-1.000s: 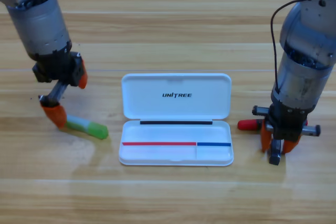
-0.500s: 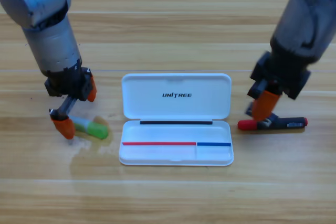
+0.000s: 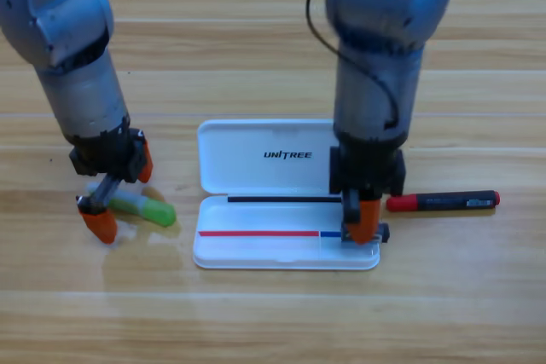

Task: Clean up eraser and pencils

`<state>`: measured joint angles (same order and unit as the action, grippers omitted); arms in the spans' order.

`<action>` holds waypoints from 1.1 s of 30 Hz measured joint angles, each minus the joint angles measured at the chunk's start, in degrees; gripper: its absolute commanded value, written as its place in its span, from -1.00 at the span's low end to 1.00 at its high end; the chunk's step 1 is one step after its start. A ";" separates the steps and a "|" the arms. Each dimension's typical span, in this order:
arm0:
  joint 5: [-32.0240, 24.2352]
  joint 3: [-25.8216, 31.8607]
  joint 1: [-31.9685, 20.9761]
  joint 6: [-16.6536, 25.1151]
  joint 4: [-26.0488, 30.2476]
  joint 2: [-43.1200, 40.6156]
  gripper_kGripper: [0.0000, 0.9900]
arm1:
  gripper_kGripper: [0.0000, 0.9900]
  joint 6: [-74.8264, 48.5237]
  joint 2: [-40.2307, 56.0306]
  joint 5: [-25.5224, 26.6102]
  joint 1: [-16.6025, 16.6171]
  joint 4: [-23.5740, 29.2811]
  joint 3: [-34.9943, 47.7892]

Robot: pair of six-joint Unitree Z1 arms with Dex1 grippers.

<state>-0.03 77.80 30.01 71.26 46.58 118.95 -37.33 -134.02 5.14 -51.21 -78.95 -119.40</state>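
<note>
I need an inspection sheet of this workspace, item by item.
Surface: wooden table.
Job's things: green pencil lying left of the open white case; red-ended pencil lying right of it; small dark piece, perhaps the eraser, at the right gripper's tip.
Clutter: nothing seen.
Grippers: left gripper open, one jaw on each side of the green pencil's pale end; right gripper over the case's right compartment.
Cables: black cable along the right arm.
Surroundings: nothing seen.

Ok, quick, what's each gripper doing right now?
Left gripper: open, jaws astride the pale end of the green pencil.
Right gripper: over the right end of the white case; jaw state cannot be told, a small dark item shows at its tip.
</note>
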 measured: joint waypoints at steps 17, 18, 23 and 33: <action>0.08 -4.37 -0.11 0.45 -6.30 -1.03 -0.59 | -1.00 0.00 -2.46 -2.27 -0.63 0.00 -3.15; 0.08 -4.64 -0.11 0.90 -6.37 -1.05 -0.86 | -1.00 0.00 -2.47 -2.44 -0.63 0.00 -3.47; 0.08 -5.67 -0.09 4.27 -6.44 -1.64 -1.00 | -1.00 0.00 -2.55 -2.44 -0.65 0.00 -4.52; 3.30 -5.15 0.01 3.54 -4.54 -2.06 -1.00 | -0.18 0.00 -4.94 -2.44 -0.68 0.00 -5.76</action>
<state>3.27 72.65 30.02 74.80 42.05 116.89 -37.33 -138.96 2.70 -51.89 -78.95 -125.16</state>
